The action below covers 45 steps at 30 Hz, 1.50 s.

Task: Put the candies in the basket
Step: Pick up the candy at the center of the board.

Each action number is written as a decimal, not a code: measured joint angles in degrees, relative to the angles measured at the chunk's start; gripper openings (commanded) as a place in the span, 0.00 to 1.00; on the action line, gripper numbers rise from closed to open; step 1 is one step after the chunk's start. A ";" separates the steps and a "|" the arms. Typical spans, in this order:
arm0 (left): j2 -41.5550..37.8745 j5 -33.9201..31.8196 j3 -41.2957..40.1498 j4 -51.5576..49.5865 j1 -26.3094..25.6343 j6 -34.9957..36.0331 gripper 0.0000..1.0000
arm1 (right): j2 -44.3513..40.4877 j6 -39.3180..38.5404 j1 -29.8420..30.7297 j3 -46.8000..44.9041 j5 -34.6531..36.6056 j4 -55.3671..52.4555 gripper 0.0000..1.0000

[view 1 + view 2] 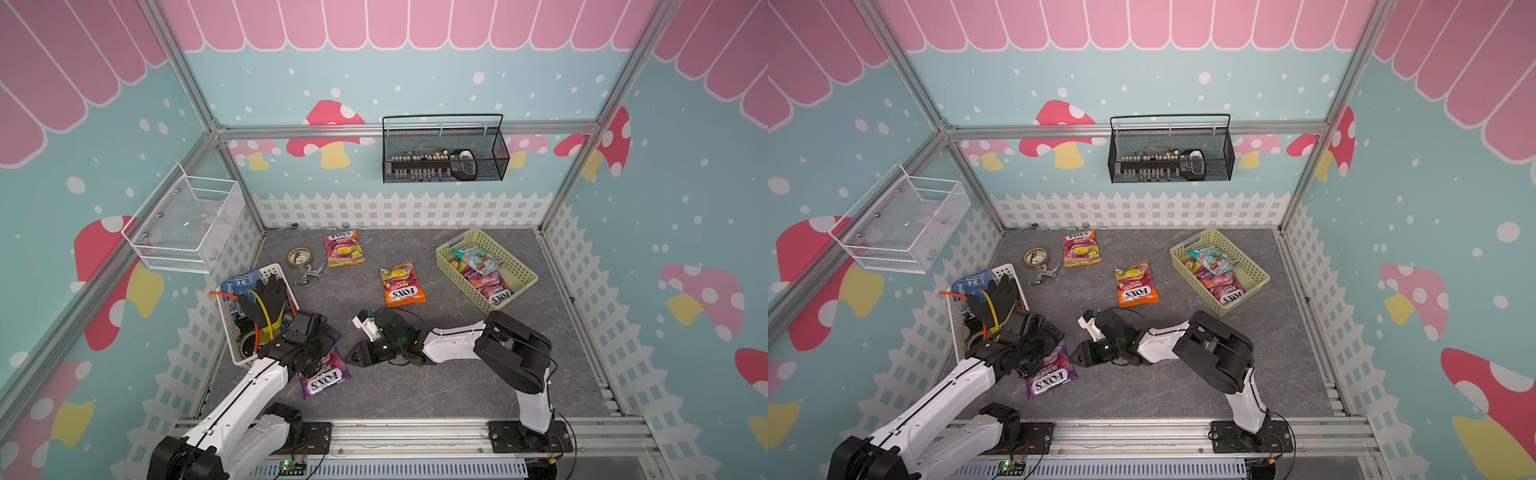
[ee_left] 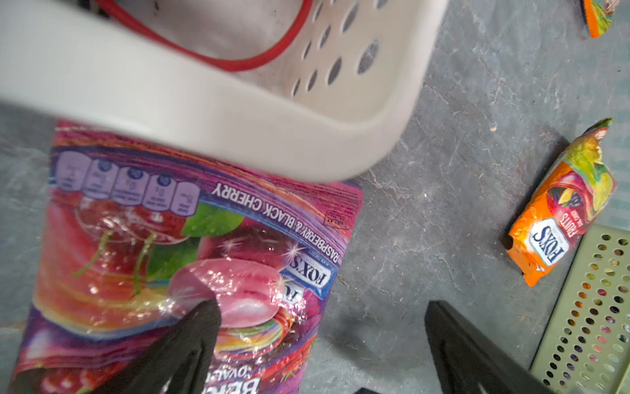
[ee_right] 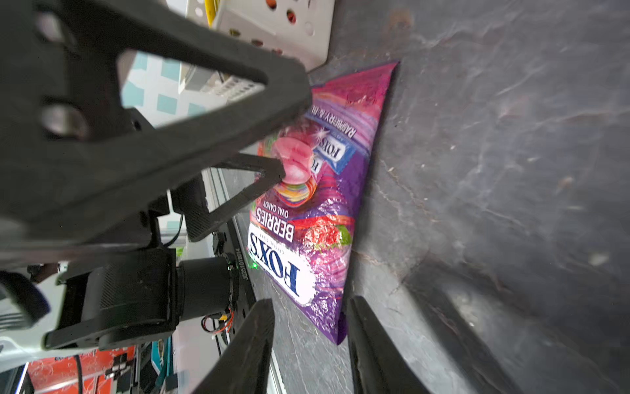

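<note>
Your left gripper (image 2: 320, 317) gapes over purple bag (image 1: 326, 376); right gripper (image 3: 310, 327) half-closed, empty, at bag's corner. Risk: grippers collide, glossy bag slips.

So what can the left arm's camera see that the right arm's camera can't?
Only the left wrist view shows an orange candy bag lying on the floor and a corner of the pale green basket.

Only the right wrist view shows the left gripper itself, open, with one fingertip on the purple bag, and that bag's big FOX'S logo.

Both show the purple berries bag flat on the grey floor beside the white basket.
</note>
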 measured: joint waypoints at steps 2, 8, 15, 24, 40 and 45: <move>0.00 0.04 0.00 0.00 0.33 0.00 0.99 | 0.90 0.02 0.63 0.02 -0.76 -0.31 0.38; -0.11 0.22 0.00 -0.02 0.50 0.02 0.99 | 3.89 0.63 1.88 1.18 -2.58 -0.50 0.37; -1.18 0.24 -0.22 -0.07 0.50 0.02 0.99 | 5.92 1.97 2.12 2.51 -4.87 0.70 0.37; -2.56 0.26 -1.07 -0.22 0.50 -0.20 0.99 | 7.91 4.04 2.14 2.82 -6.03 4.04 0.20; -5.07 -1.18 3.32 -0.92 0.50 5.11 0.99 | 3.39 -1.95 0.68 0.37 -2.82 1.73 0.00; -6.03 -0.79 7.98 2.05 0.50 13.81 0.99 | -4.26 -7.89 -1.22 -2.34 0.70 -3.48 0.00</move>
